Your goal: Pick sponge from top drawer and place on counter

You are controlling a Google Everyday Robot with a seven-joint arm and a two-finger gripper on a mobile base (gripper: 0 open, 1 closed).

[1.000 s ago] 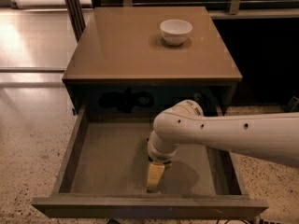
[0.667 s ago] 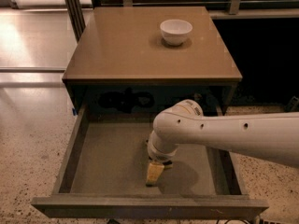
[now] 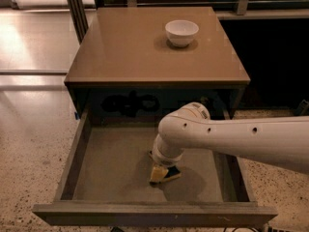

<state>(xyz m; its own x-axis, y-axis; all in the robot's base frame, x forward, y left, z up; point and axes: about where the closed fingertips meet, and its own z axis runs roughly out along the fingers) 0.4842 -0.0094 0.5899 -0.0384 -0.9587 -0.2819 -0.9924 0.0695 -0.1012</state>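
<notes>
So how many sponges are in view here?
1. The sponge sits in the open top drawer, near its front, right beneath the gripper. None lies on the counter. The arm covers part of the drawer, so another could be hidden.

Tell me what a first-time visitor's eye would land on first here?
The big white arm reaching in from the right dominates. Its hand is down in the open drawer, right at a small yellow-and-green sponge that sits tilted on the drawer floor. After that comes the white bowl, standing toward the back right of the glossy brown counter above.
</notes>
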